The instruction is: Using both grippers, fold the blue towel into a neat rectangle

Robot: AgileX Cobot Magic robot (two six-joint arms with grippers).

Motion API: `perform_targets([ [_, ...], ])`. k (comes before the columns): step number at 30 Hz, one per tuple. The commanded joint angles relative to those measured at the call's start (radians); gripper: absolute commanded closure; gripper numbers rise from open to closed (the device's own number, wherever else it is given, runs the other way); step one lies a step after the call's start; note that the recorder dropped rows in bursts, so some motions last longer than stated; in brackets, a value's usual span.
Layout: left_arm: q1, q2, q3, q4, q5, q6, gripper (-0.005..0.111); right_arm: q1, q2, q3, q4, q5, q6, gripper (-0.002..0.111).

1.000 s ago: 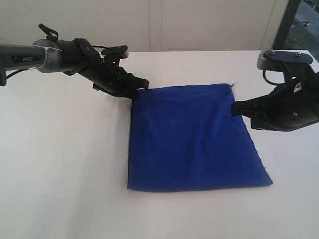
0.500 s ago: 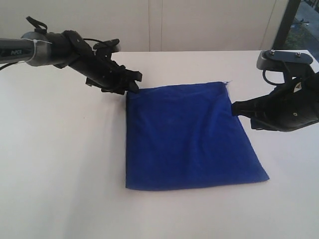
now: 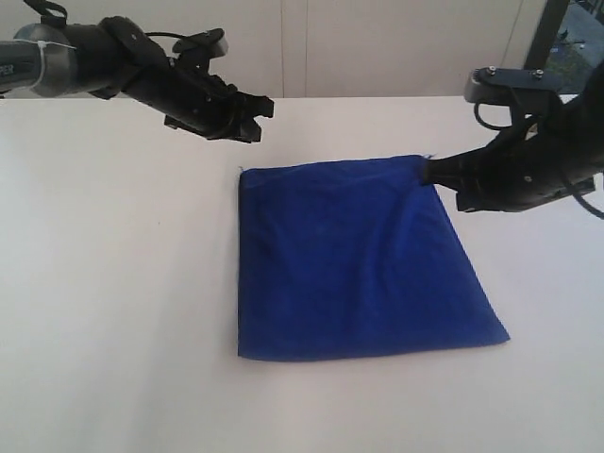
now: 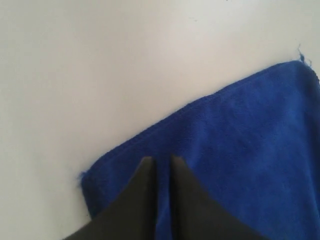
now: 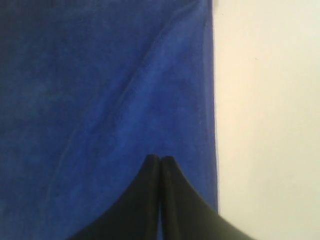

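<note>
Exterior view: towel (image 3: 363, 260) lies flat on the table (image 3: 113, 283), roughly rectangular, below and ahead of the left gripper (image 3: 260, 108). That gripper has released the far corner it pinched a second ago and lifted clear, its jaws a slit apart and empty, so this fold looks laid. Right gripper (image 3: 432, 172) stays shut, its tip now above the towel near the other far corner; it nips no cloth.

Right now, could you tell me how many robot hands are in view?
2. The left hand hangs over the table beyond the far left corner of the blue towel, off it; the right hand hovers empty near its far right corner.
</note>
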Motion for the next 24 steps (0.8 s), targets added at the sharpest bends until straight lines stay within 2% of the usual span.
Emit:
perform_targets([
  [1,-0.028,0.031,-0.003,-0.061,-0.016,0.089,0.107,-0.002,0.145,-0.095,-0.021,-0.051,-0.015,0.108],
  [5,-0.030,0.070,-0.003,-0.074,-0.064,0.097,0.107,-0.002,0.267,-0.162,-0.036,-0.118,-0.012,0.108],
  [10,-0.028,0.114,-0.003,-0.070,-0.071,0.105,0.107,-0.002,0.381,-0.194,-0.036,-0.237,-0.012,0.108],
  [16,-0.028,0.140,-0.003,-0.070,-0.074,0.105,0.107,-0.002,0.474,-0.214,-0.036,-0.297,-0.012,0.108],
  [24,-0.028,0.151,-0.003,-0.069,-0.064,0.105,0.107,-0.042,0.488,-0.214,-0.047,-0.184,0.005,0.108],
])
